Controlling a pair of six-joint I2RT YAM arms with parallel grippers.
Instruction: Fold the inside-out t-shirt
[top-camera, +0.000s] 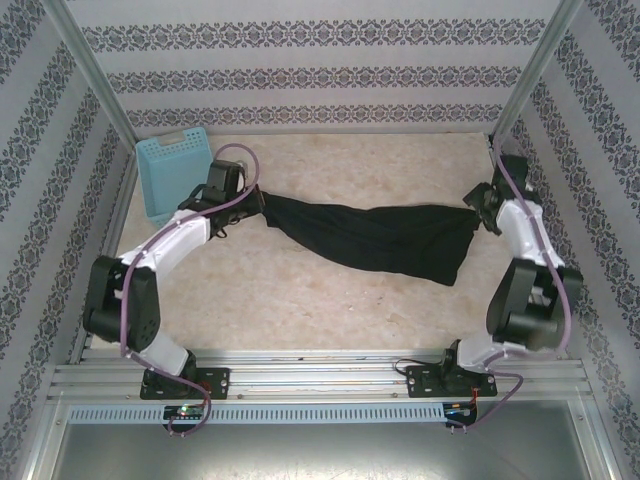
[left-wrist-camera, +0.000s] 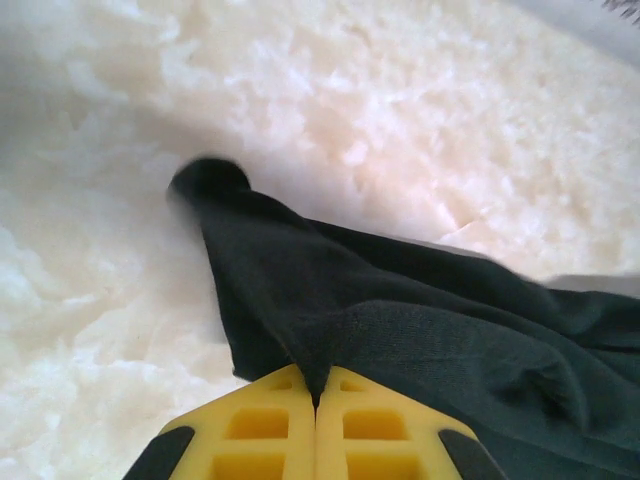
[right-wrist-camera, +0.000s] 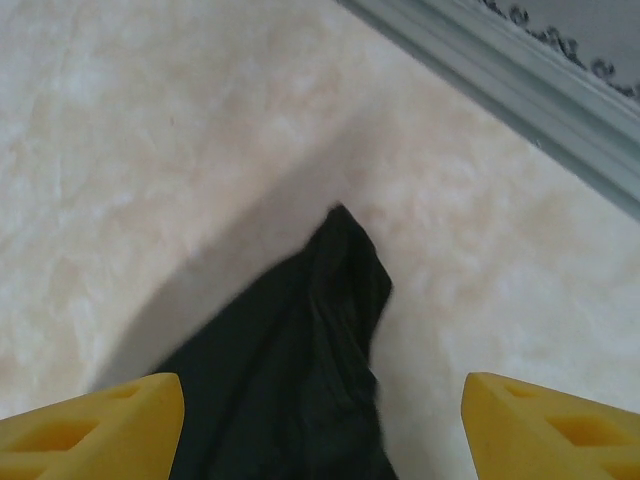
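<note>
The black inside-out t-shirt (top-camera: 385, 238) lies stretched in a long bunched band across the middle of the table, sagging toward the near right. At its left end my left gripper (top-camera: 252, 200) is shut on a pinch of the fabric; in the left wrist view the yellow fingers (left-wrist-camera: 260, 430) meet with cloth (left-wrist-camera: 400, 330) caught between them. My right gripper (top-camera: 478, 205) stands at the shirt's right end, open. Its yellow fingertips (right-wrist-camera: 100, 420) are wide apart, and a loose point of the shirt (right-wrist-camera: 320, 340) lies on the table between them.
A light blue plastic basket (top-camera: 175, 172) stands tilted at the back left corner, close behind the left gripper. Metal frame posts and patterned walls close in the table on three sides. The table's grey right edge (right-wrist-camera: 520, 90) runs near the right gripper.
</note>
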